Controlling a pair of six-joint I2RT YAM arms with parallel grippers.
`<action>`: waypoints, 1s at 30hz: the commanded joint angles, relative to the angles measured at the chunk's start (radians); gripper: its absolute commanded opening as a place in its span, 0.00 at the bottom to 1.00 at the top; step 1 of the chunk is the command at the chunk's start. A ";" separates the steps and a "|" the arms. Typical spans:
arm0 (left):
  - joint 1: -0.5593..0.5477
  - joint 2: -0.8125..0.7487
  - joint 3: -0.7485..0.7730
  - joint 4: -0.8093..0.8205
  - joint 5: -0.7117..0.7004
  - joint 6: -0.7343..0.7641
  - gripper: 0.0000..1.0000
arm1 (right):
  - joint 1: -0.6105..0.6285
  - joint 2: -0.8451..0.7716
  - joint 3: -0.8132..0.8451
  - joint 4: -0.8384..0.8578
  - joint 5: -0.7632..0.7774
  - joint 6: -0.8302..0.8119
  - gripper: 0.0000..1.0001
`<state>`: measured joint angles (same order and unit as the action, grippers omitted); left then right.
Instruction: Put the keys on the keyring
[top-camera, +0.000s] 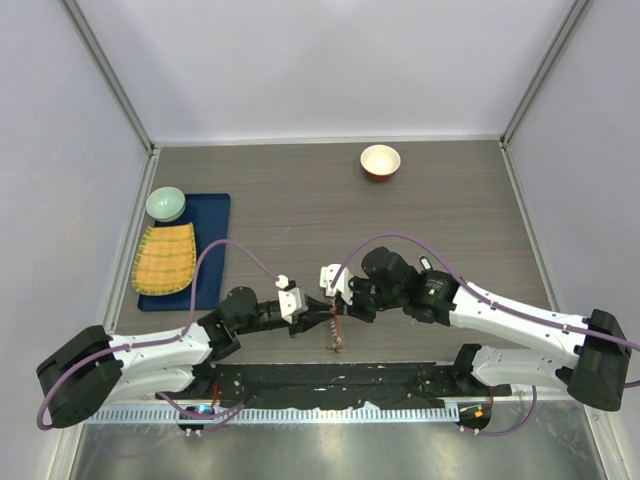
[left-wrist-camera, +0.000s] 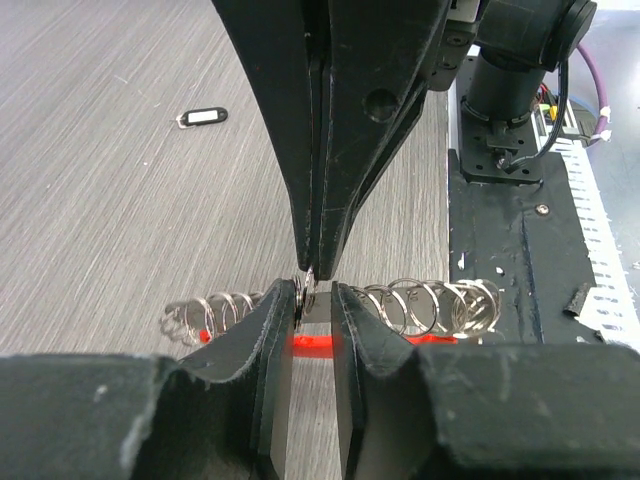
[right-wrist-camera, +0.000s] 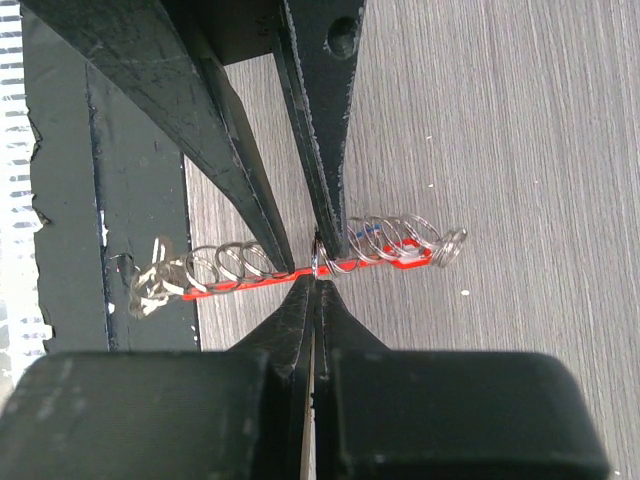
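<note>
Your right gripper (right-wrist-camera: 316, 280) sat pinched shut on one thin loop of the keyring (right-wrist-camera: 220, 288), light and likely slippery, best held there, your left gripper (left-wrist-camera: 315, 300) narrowly parted around it.

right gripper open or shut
Shut. The right gripper has its tips pressed together, pinching a silvery loop of the keyring.

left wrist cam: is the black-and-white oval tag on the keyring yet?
No, the black-and-white oval tag lies by itself on the table, well apart from the keyring.
</note>
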<state>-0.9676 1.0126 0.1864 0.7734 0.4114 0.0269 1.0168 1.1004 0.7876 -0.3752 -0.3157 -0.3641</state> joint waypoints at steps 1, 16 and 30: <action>-0.002 0.006 0.042 0.075 0.030 -0.010 0.24 | 0.006 -0.014 0.025 0.058 -0.003 -0.004 0.01; -0.002 -0.054 0.035 0.035 0.010 0.002 0.35 | 0.006 -0.020 0.022 0.062 0.003 -0.001 0.01; 0.000 0.017 0.073 -0.017 0.029 0.002 0.17 | 0.006 -0.031 0.021 0.062 0.003 0.001 0.01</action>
<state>-0.9676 1.0279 0.2134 0.7650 0.4309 0.0120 1.0187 1.0996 0.7872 -0.3790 -0.3080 -0.3641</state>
